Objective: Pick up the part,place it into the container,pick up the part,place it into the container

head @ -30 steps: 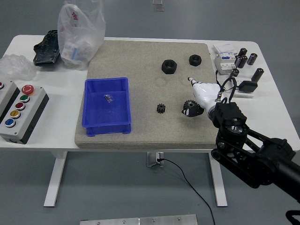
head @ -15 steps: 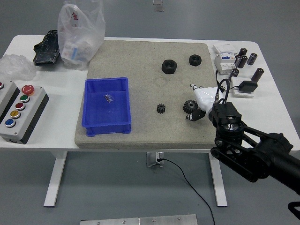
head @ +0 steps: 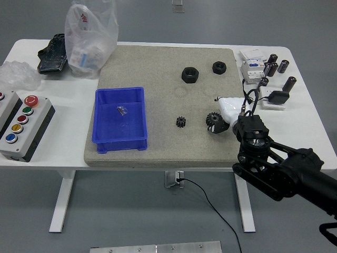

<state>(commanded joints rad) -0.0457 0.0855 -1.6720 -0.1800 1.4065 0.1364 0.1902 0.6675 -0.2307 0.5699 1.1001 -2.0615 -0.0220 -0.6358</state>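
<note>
A black larger gear (head: 212, 120) lies on the beige mat (head: 158, 63), right of centre. My right hand (head: 225, 112), white with a black arm, comes in from the lower right and sits against the gear's right side, its fingers curled around it. A smaller black gear (head: 181, 122) lies to the left, apart from the hand. The blue bin (head: 102, 118) stands at the mat's left with a small clear part (head: 121, 110) inside. My left arm is out of view.
Two black nuts (head: 190, 75) (head: 219, 67) lie at the back of the mat. Electrical parts and black cylinders (head: 271, 67) crowd the table's right end. A plastic bag (head: 89, 34) and a black object (head: 52, 52) stand at the back left, and a button box (head: 21, 124) at the left.
My right hand has lowered a little and its outstretched finger has curled in, closing around the larger gear. The gear has stayed nearly where it was.
</note>
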